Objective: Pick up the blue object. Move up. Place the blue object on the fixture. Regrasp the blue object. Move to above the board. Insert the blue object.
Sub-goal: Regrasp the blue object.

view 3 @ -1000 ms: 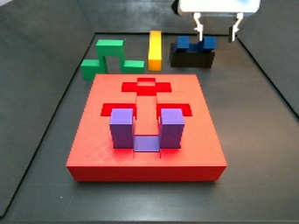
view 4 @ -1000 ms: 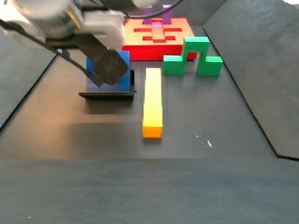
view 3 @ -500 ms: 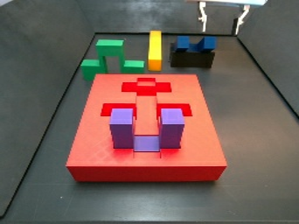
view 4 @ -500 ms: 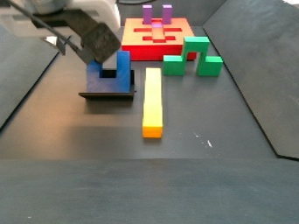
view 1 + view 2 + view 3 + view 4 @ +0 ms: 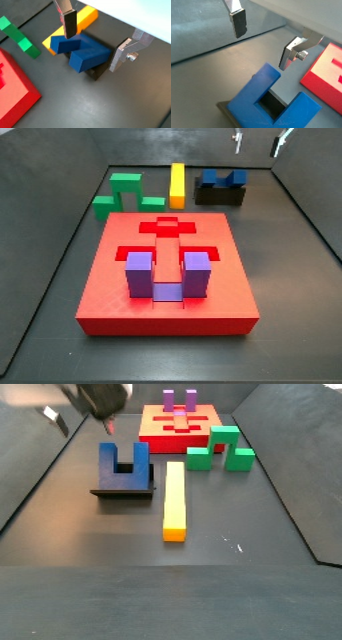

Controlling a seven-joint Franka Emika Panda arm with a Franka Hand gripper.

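The blue object (image 5: 225, 176) rests on the black fixture (image 5: 221, 196) at the far end of the floor, prongs up. Both also show in a side view, blue object (image 5: 124, 464) on fixture (image 5: 123, 491). My gripper (image 5: 259, 146) is open and empty, well above the blue object and apart from it; it also shows in a side view (image 5: 83, 422). In both wrist views the blue object (image 5: 80, 52) (image 5: 271, 102) lies below my open gripper (image 5: 92, 51) (image 5: 261, 50). The red board (image 5: 167, 303) fills the middle and near part of the floor.
A purple U-shaped block (image 5: 167, 276) stands in the board's near recess. A yellow bar (image 5: 178, 185) and a green block (image 5: 120, 190) lie beside the fixture at the far end. Dark walls enclose the floor.
My gripper has risen straight up from the blue object, open. The blue object stays on the fixture.
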